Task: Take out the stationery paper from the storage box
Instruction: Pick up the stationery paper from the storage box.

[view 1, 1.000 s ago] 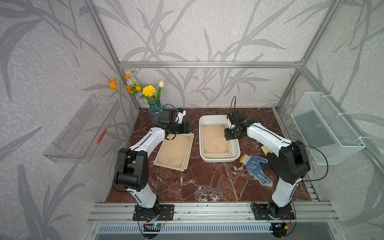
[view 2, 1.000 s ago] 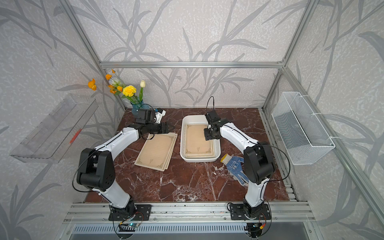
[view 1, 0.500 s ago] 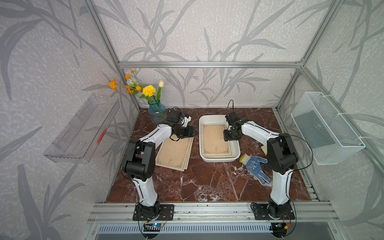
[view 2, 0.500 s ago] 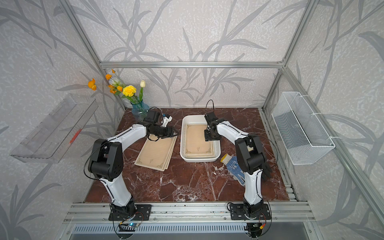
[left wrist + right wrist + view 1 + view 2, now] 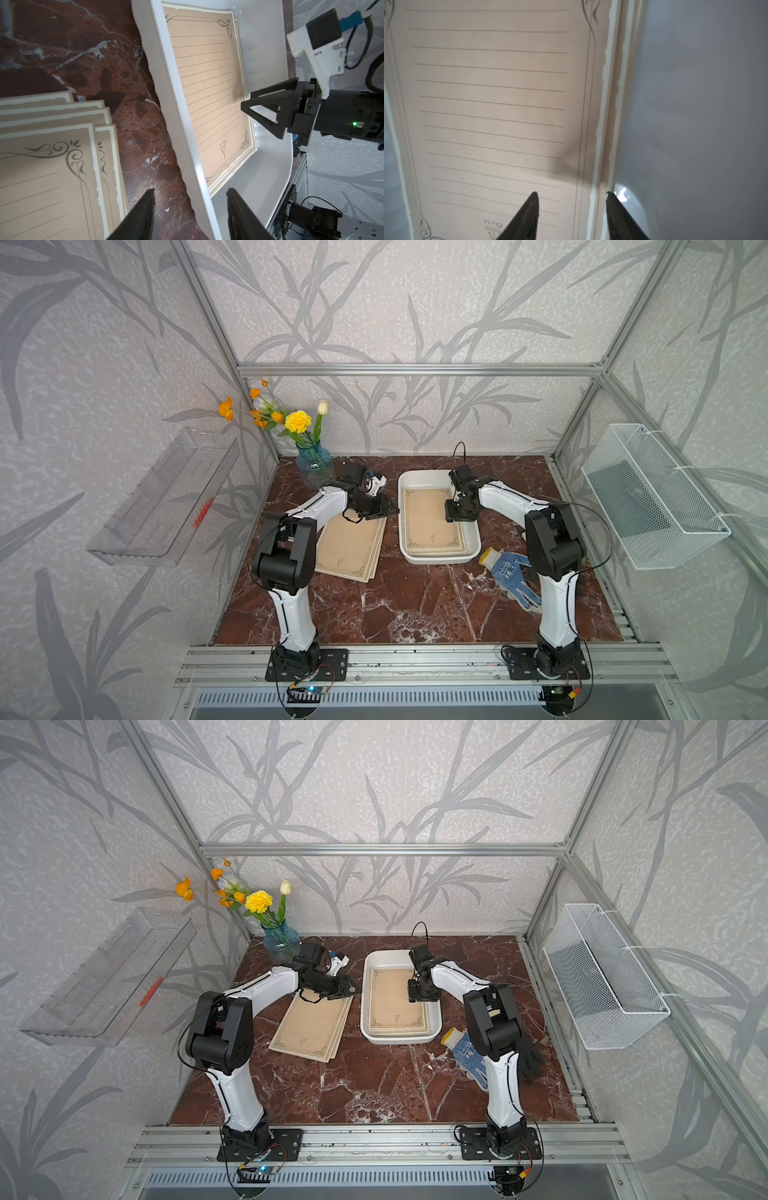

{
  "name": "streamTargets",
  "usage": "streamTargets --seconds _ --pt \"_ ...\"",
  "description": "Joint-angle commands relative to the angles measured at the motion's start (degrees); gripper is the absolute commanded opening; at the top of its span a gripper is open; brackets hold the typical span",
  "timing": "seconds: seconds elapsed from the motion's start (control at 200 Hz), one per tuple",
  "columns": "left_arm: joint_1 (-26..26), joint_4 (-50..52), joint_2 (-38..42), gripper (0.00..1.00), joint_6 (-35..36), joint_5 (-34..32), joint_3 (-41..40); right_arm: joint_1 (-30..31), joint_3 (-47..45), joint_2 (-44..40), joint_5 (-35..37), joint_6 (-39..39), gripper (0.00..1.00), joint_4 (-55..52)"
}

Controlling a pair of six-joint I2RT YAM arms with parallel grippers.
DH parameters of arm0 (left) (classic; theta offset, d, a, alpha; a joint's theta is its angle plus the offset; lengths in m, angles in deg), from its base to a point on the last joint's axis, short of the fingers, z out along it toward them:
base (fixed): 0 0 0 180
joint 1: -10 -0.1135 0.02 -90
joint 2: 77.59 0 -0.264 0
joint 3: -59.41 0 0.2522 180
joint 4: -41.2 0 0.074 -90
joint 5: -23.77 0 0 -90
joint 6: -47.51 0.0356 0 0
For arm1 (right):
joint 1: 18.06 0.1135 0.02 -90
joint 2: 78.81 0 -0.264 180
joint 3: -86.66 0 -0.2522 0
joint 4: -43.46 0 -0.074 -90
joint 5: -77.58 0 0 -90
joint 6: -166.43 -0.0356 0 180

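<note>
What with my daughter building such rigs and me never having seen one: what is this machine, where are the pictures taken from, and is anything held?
Two white robot arms stand on a rail, each ending in a two-fingered gripper. Two pictures look down from overhead; the other two come from cameras on the wrists. On the table lie a storage box with stationery paper inside, a fanned pile of sheets beside it, a dotted glove and a flower vase. Nothing is held: the left gripper hangs open between pile and box; the right gripper, open, straddles the paper's edge.
</note>
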State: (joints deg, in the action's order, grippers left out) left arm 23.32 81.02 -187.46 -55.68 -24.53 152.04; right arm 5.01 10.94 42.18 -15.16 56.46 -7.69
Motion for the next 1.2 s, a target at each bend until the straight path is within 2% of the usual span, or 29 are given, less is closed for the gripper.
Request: streamTargets --seconds 0.0,0.405,1.005,1.13,1.195 --pt "0.4 1.6 -1.0 0.54 -0.2 1.4 1.6 -0.3 1.9 1.3 -0.5 -0.8 0.53 -0.6" --pt "0.7 1.6 -2.1 0.54 -1.1 1.7 1.9 -0.3 2.7 1.7 -2.5 -1.7 0.51 -0.3" --pt "1.1 2.6 -2.7 0.55 -1.6 1.4 2.6 -0.3 -1.7 -4.9 -7.5 -4.1 0.42 6.9" --pt "1.3 3.3 -3.0 0.55 -1.5 1.0 2.9 -0.5 -2.2 -5.6 -10.2 -5.4 0.38 8.2" --pt "1.3 3.4 -3.0 0.55 -1.5 0.8 3.0 -0.7 -2.9 -6.3 -11.7 -6.1 0.33 9.5"
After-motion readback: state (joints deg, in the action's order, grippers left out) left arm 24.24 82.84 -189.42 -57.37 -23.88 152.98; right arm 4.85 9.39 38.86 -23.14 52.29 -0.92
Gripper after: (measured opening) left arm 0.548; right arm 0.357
